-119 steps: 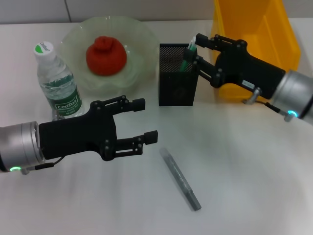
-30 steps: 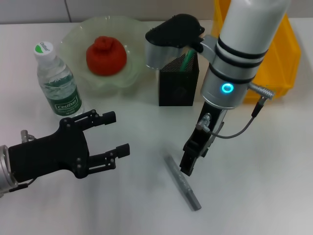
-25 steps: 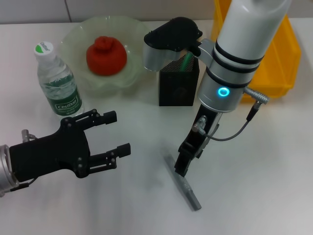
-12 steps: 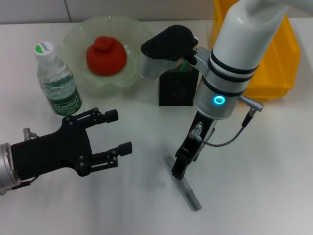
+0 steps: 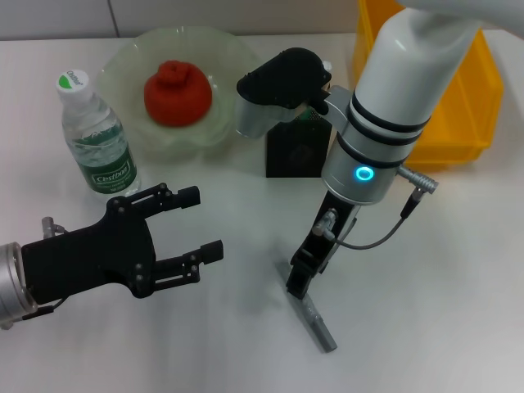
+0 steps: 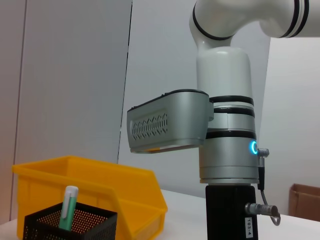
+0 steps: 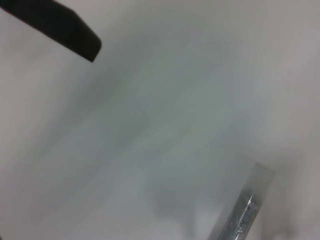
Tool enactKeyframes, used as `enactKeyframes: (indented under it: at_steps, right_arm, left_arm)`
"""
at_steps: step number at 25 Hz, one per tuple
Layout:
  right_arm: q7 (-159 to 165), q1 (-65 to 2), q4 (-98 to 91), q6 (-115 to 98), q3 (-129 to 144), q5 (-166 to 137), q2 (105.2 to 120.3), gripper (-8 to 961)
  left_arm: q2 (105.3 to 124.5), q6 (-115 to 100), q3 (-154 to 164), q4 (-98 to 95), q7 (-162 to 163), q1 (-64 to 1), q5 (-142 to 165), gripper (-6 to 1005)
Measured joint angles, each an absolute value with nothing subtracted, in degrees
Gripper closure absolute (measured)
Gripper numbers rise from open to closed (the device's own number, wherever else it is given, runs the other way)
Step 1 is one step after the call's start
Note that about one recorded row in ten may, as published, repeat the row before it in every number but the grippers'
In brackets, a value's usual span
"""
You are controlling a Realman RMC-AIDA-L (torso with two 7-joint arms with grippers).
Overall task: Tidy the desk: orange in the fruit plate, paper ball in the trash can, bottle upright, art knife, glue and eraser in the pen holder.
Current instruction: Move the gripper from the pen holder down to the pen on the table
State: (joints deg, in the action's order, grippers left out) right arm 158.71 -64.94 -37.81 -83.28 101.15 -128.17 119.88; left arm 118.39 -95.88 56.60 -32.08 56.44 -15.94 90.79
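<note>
White tabletop (image 5: 426, 270) bare around right gripper (image 5: 300, 281), pointing straight down, fingers' spread unclear. Grey slim art knife (image 5: 315, 321) lies flat beneath its tip. Left gripper (image 5: 201, 223) spread wide, hovering well apart.

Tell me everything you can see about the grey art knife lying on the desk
The art knife is a slim, grey, metallic-looking bar lying flat on the white desk, angled diagonally toward the robot. The right gripper points straight down over its far end, partly hiding that end; whether the fingers touch it cannot be told. In the right wrist view one squared end shows, speckled and shiny. Nothing else is near it.
</note>
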Motion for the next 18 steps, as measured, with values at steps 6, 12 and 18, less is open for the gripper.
enactKeyframes:
  at_steps: [6, 12, 18]
  right_arm:
    - [158.7, -64.83, -37.4, -81.53, 102.94, -126.85, 119.88, 442]
    - [158.72, -64.87, -37.28, -80.45, 104.86, -125.37, 119.88, 472]
    - [158.73, -64.83, -37.1, -80.13, 104.97, -125.33, 119.88, 477]
  left_arm:
    - [118.4, -95.89, 56.6, -32.08, 56.41, -15.93, 90.79, 214]
    - [118.47, -95.77, 56.6, -32.08, 56.35, -15.95, 90.79, 214]
    - [118.48, -95.71, 56.6, -32.08, 56.34, -16.07, 90.79, 215]
